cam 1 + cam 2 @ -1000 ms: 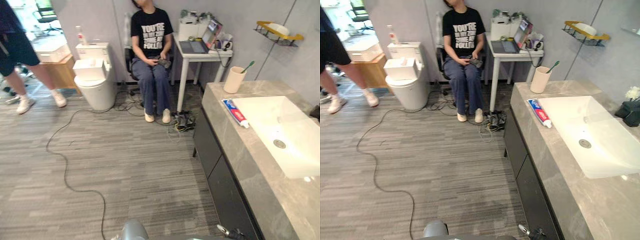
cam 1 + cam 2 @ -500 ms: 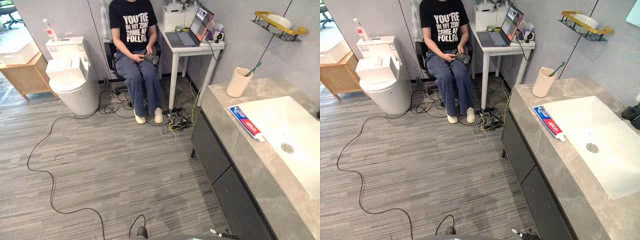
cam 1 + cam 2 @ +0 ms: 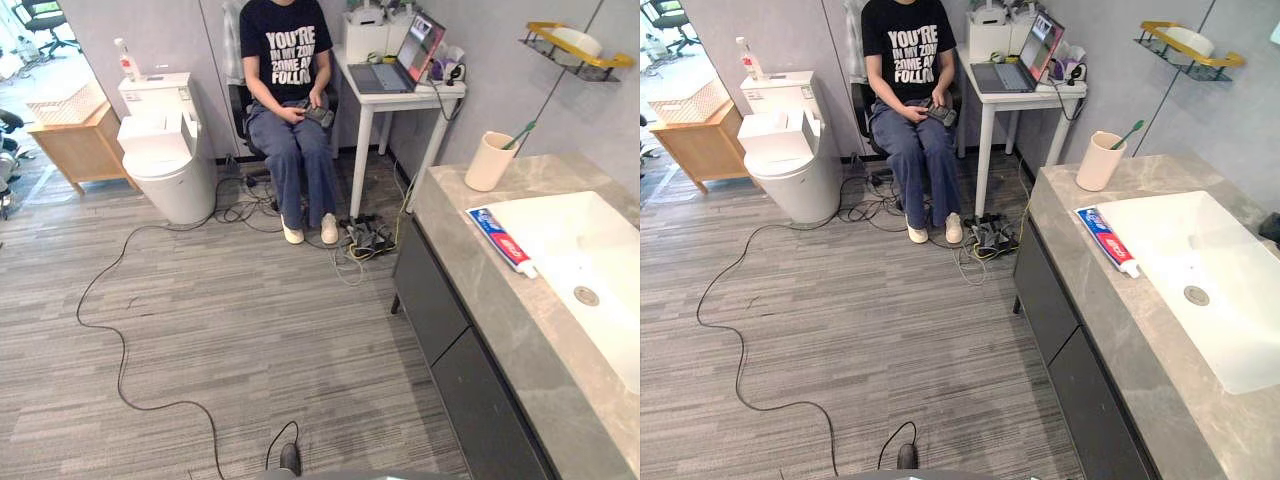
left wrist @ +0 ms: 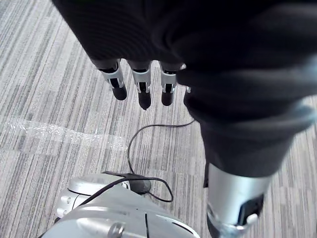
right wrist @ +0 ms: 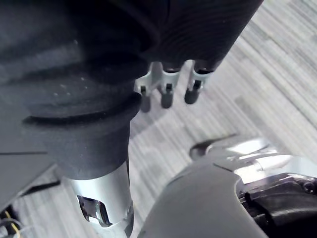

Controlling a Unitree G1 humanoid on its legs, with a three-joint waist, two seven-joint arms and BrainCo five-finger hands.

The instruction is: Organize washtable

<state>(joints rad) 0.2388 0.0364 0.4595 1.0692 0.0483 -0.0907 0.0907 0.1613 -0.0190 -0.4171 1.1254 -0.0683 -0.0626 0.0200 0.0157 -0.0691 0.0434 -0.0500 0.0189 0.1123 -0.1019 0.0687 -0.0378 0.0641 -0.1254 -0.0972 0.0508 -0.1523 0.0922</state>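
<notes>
Left hand (image 4: pixel 143 92) is hanging above the striped floor (image 3: pixel 250 330) with its fingers straight and a little apart, holding nothing, and the right hand (image 5: pixel 167 93) is hanging the same way on the other side, its fingers relaxed and also empty. Compared with the earlier frames the whole picture is sitting differently, so the camera is the one that moved. The things on the bench (image 3: pixel 475 290) are keeping their places relative to each other. The toothpaste tube (image 3: pixel 500 240) is lying flat on the grey stone, just beside the left rim of the white sink (image 3: pixel 570 225), and the beige cup (image 3: pixel 490 163) is standing upright near the bench's far corner with a green toothbrush (image 3: pixel 520 132) leaning out of it. A second ago a walking person's legs were showing at the far left. Now a wooden cabinet (image 3: pixel 75 145) is showing there, next to the toilet (image 3: pixel 165 160). Another person (image 3: pixel 290 90) is sitting on a chair beside a small white table (image 3: pixel 400 92) carrying an open laptop (image 3: pixel 400 65). The right eye view is also catching a dark object (image 3: pixel 1272 228) at the edge, behind the sink. I cannot tell what it is. The wrist views are showing the hands well apart from the bench.
</notes>
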